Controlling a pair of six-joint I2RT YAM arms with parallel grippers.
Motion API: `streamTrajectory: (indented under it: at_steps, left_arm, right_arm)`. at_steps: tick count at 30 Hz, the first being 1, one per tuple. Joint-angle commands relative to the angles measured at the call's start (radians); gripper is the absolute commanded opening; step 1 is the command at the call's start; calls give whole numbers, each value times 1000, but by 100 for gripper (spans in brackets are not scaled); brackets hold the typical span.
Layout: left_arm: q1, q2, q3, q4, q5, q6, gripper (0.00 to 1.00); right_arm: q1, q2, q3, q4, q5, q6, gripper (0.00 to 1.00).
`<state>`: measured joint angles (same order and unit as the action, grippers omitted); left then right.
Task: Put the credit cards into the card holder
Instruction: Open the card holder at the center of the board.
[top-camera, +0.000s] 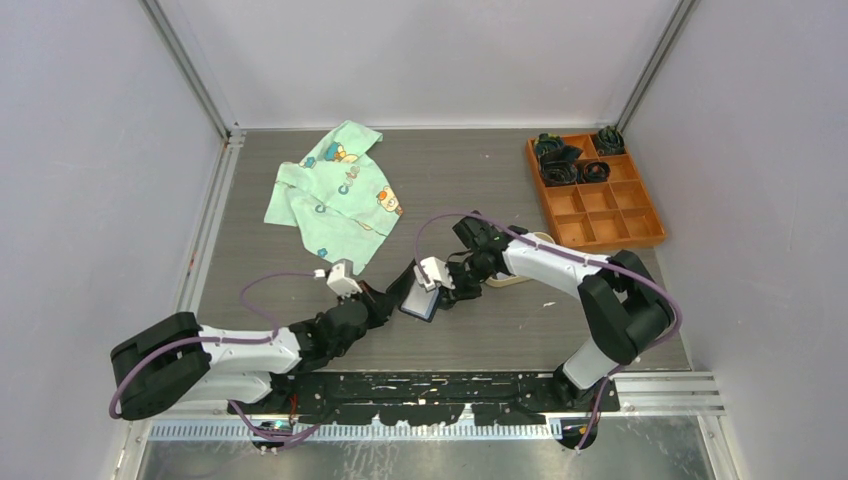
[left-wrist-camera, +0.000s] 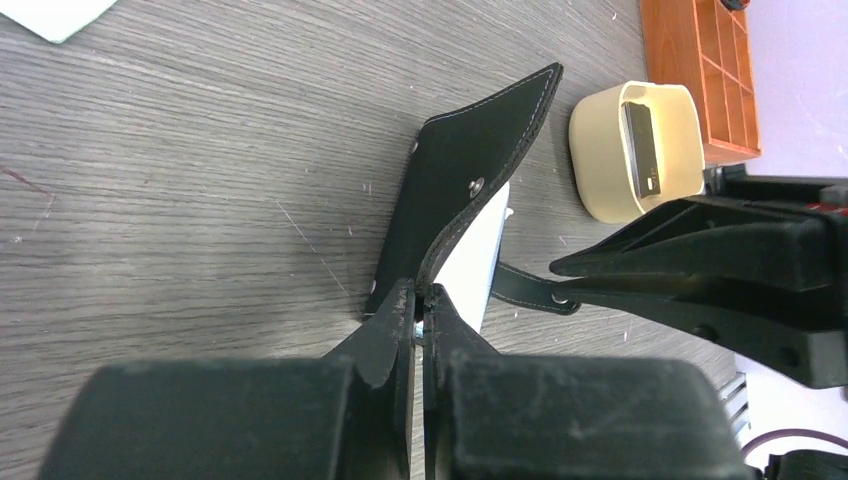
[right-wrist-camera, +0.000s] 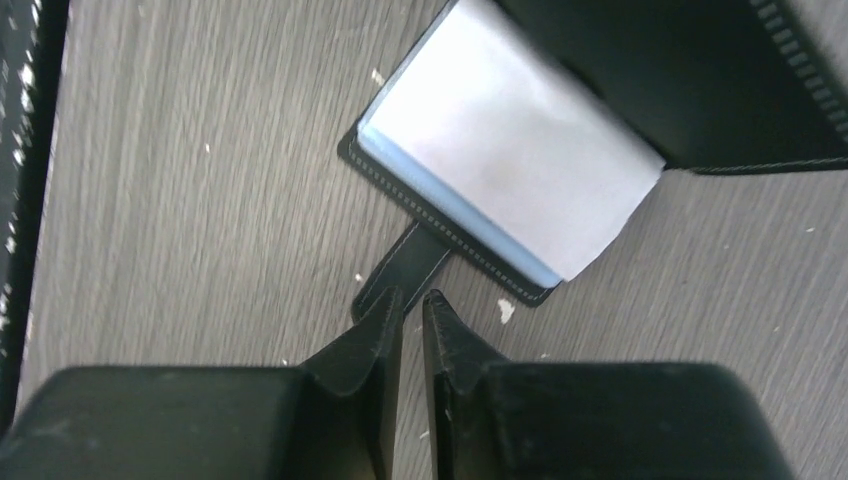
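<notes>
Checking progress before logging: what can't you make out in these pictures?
Any cards under the top whitish sleeve: it covers them, right wrist view.
Whether the right gripper grips the snap tab: its fingertips hide the tab's end.
Beige tray, top view: right arm mostly hides it.

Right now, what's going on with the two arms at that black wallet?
The left gripper is shut on the upper flap of the black leather-like bifold card holder, propping it open. The holder's whitish plastic card sleeves lie on its lower half. The right gripper, jaws nearly together, sits at the holder's black snap tab; whether it actually grips the tab is unclear. A dark card lies in the beige oval tray nearby.
</notes>
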<state>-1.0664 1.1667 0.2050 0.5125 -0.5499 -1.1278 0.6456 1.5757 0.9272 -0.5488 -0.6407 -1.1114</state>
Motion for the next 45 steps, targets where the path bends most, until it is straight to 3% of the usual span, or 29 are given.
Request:
streamTrajectory:
  at_steps: [1,7,12,19,28,37,45]
  left_arm:
    - [1,-25,-20,-3,-26,-42,0]
    - [1,-14,-35,-29,-22,-85,0]
    - [1,-16,-33,-119,-22,-124,0]
    - [1,-57,-23,-221,-37,-151,0]
    - [10,-56,-6,-309,-51,-150,0]
    - [11,-60,2,-331,-39,-140,0]
    - [10,-81,4,-320,-25,-117,0]
  right_arm:
    - [-1,14,3,-97,72,-171,17]
    - [-3,21,4,-116,57,-189,18]
    - [-44,-33,43,-31,-98,37,24]
    - [-60,-50,35,127,-175,297,28]
    - [-56,-9,24,175,-140,340,29]
    - [20,41,31,122,-72,243,27]
    - [61,70,47,342,-20,547,26]
